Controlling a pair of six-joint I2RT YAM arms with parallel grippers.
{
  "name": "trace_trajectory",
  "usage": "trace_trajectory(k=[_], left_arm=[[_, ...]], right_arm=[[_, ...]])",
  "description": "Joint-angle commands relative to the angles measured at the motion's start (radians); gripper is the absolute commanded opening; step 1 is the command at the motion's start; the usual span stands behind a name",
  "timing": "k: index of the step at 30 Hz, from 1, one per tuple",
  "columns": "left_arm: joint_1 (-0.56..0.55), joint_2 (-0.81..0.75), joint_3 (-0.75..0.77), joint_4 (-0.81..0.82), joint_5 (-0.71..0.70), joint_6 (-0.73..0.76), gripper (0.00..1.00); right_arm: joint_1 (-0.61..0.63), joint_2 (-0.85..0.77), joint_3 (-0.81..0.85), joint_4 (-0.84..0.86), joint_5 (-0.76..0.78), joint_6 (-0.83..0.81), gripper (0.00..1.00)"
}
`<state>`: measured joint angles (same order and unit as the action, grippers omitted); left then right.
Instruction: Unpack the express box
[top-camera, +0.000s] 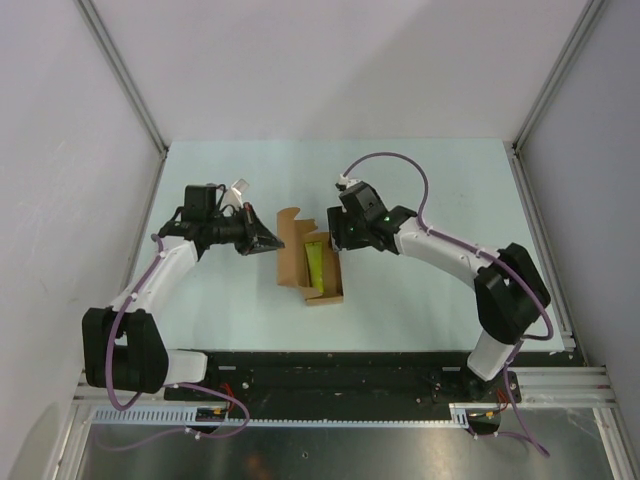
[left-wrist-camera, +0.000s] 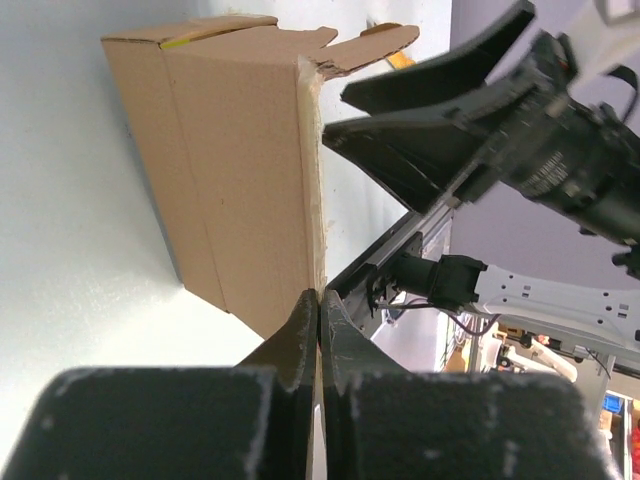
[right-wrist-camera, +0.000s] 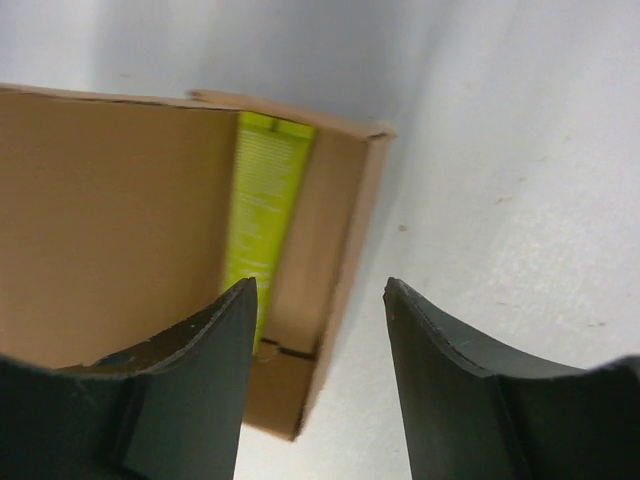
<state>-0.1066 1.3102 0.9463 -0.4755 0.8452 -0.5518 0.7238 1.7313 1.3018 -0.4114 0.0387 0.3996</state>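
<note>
The brown cardboard box (top-camera: 330, 282) (left-wrist-camera: 240, 170) (right-wrist-camera: 110, 220) sits in the middle of the pale surface (top-camera: 430, 300), between the two arms. Its lid is swung open toward the left. Inside, along the left wall, lies a yellow-green tube (top-camera: 314, 265) (right-wrist-camera: 265, 200).

The left hand (top-camera: 272, 243) (left-wrist-camera: 319, 300) comes in from the left with its fingers pressed together, and the thin edge of the opened lid is pinched between them.

The right hand (top-camera: 338, 243) (right-wrist-camera: 320, 290) hangs over the box's far right corner with its fingers spread wide and holding nothing. The box's right wall lines up with the gap between them. I cannot tell whether it touches the cardboard.
</note>
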Motion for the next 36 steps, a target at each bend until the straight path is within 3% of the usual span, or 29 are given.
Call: trace_trajectory(k=[1, 7, 25, 36], left_arm=[[-0.001, -0.014, 0.009, 0.02, 0.019, -0.019, 0.0], [-0.001, -0.005, -0.009, 0.024, -0.014, -0.059, 0.0], [0.01, -0.037, -0.086, 0.072, -0.049, -0.155, 0.0], [0.054, -0.048, -0.124, 0.074, 0.005, -0.082, 0.0]], right_arm=[[0.058, -0.07, 0.005, 0.052, 0.029, 0.05, 0.56], [0.127, -0.007, 0.017, 0.037, 0.033, 0.068, 0.51], [0.173, 0.209, 0.08, 0.042, 0.03, 0.05, 0.5], [0.215, 0.301, 0.137, -0.024, 0.131, 0.028, 0.48]])
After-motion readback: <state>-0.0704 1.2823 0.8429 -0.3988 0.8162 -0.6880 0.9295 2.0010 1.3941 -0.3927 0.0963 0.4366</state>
